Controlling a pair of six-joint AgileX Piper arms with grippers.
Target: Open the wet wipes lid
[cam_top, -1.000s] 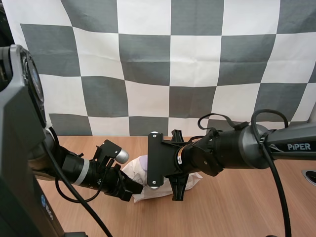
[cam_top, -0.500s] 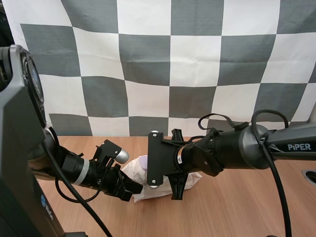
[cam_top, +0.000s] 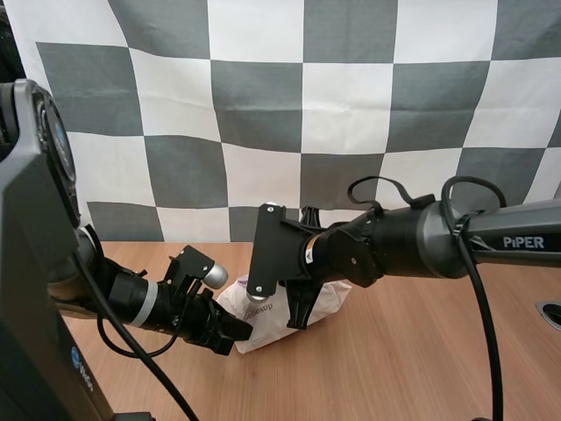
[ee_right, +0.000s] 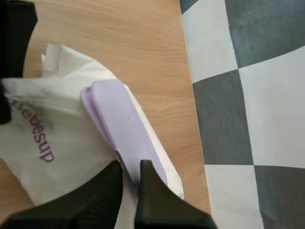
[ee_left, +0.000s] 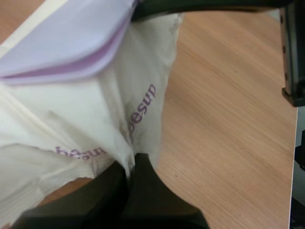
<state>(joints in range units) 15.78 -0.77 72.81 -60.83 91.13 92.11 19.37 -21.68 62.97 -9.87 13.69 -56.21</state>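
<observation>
The wet wipes pack (cam_top: 273, 317) is a soft white pouch with purple lettering, lying on the wooden table (cam_top: 421, 351) between both arms. My left gripper (cam_top: 238, 331) is shut on the pack's near-left edge. In the left wrist view its tips (ee_left: 131, 164) pinch the crumpled white wrapper (ee_left: 95, 119) below the lavender lid (ee_left: 71, 43). My right gripper (cam_top: 298, 314) reaches down onto the pack from the right. In the right wrist view it (ee_right: 129, 168) is shut on the end of the lavender lid (ee_right: 116, 117), which stands slightly off the pack (ee_right: 47, 138).
Bare wood lies in front of and to the right of the pack. A round fitting (cam_top: 550, 311) sits in the table at the far right edge. Both arms crowd close over the pack.
My right arm has swung left and a little up, and the pack has shifted and turned with it, so its lettering now faces up. The left arm has held still.
</observation>
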